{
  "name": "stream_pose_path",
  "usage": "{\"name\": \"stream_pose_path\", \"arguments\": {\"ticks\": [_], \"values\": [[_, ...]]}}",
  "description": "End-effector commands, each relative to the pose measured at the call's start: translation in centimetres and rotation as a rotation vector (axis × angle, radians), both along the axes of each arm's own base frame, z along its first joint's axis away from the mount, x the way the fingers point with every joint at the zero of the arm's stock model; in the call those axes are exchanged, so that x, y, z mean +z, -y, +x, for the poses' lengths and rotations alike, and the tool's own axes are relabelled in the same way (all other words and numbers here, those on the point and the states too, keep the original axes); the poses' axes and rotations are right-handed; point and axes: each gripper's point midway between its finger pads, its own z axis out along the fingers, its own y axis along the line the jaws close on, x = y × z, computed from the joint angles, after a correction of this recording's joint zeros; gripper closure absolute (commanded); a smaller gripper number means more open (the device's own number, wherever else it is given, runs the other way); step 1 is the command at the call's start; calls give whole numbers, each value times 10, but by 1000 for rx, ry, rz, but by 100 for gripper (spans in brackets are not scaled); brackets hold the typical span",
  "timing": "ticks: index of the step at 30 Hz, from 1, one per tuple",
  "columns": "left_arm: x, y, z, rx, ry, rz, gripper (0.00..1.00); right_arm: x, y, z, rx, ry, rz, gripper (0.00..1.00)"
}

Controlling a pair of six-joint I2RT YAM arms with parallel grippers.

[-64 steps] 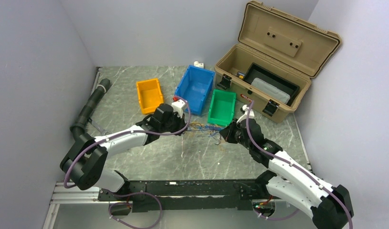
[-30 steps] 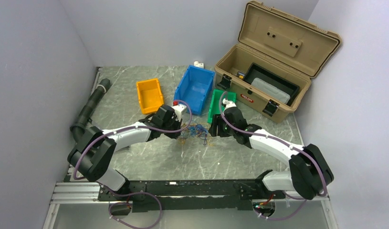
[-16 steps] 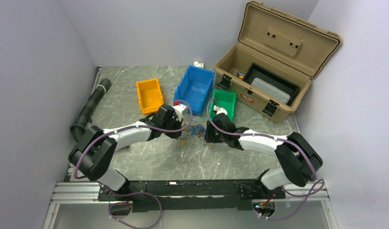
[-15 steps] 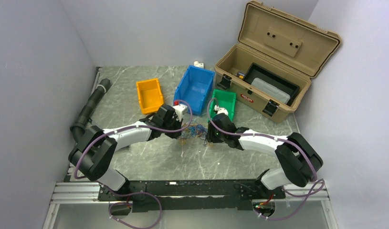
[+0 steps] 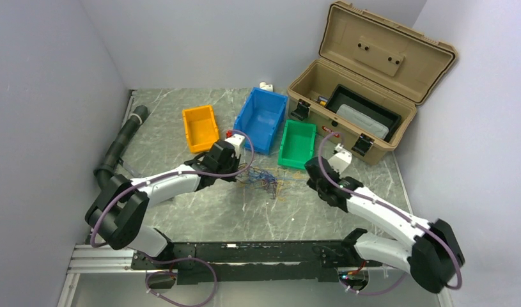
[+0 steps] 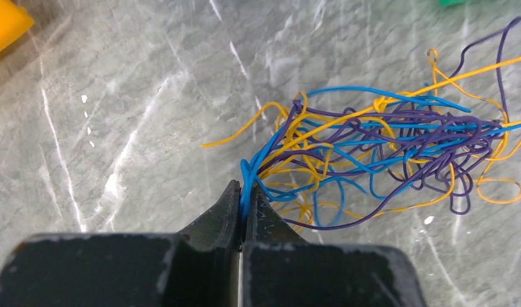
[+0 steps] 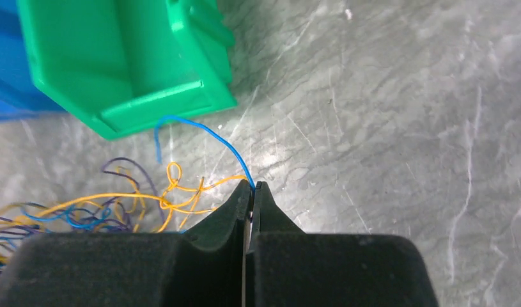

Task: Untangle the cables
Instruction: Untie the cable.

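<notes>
Desk (image 5: 200,220) is grey-green marble-look stuff w/ white veins, kinda shiny, there's a glare spot in the right wrist cam. Plain pale walls (image 5: 46,96) box it in on the left, back & right, and a metal rail (image 5: 104,259) runs along the near edge by my arm bases.

Cables (image 5: 264,179) sit mid-desk, just in front of the blue bin (image 5: 262,119) and green bin (image 5: 296,143). It's a messy bundle of blue, yellow-orange & purple-ish strands, stretched sideways btw my two arms.

My left pincer (image 6: 243,192) is clamped tight on a blue strand or two at the bundle's left end. My right pincer (image 7: 252,187) is closed too, nipping a blue strand at its very tip near the green bin's corner. An orange strand meets the tips as well.

Orange bin (image 5: 200,128) is left of the blue one, open tan toolbox (image 5: 366,83) back right, fat black hose (image 5: 120,144) along the left wall.
</notes>
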Motion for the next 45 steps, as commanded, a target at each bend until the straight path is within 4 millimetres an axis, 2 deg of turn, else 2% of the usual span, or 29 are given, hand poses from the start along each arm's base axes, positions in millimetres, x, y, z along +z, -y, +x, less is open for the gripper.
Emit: {"name": "stream_pose_path", "arguments": {"ticks": [1, 4, 11, 16, 18, 23, 25, 30, 32, 34, 37, 43, 44, 45], "values": [[7, -33, 11, 168, 56, 92, 100, 14, 68, -21, -264, 71, -76, 100], [7, -33, 12, 172, 55, 94, 100, 27, 77, -23, -282, 133, -48, 100], [13, -7, 4, 15, 56, 8, 100, 50, 66, -17, -179, 200, -20, 100], [26, 8, -3, -79, 91, -76, 100, 57, 46, -8, -43, 204, -18, 100], [29, 10, -7, -96, 104, -99, 100, 59, 32, -4, 28, 204, 6, 100], [30, 10, -20, -58, 38, -134, 100, 65, 2, 1, 205, 207, 40, 100], [27, 11, -29, -25, -4, -155, 100, 67, -8, 0, 266, 206, 51, 100], [26, 30, -63, -31, -65, -263, 100, 72, -31, 7, 380, 216, 73, 100], [26, 36, -75, -35, -75, -275, 100, 79, -38, 15, 390, 225, 78, 100], [27, 44, -92, -61, -93, -281, 100, 94, -46, 25, 406, 255, 85, 100], [30, 49, -107, -58, -82, -276, 100, 112, -57, 37, 435, 290, 93, 100], [41, 61, -135, -86, -109, -301, 100, 134, -79, 59, 485, 320, 101, 100], [44, 64, -139, -93, -110, -303, 99, 138, -83, 63, 495, 330, 107, 100], [46, 65, -143, -97, -114, -302, 93, 141, -88, 66, 508, 338, 114, 100]]}}
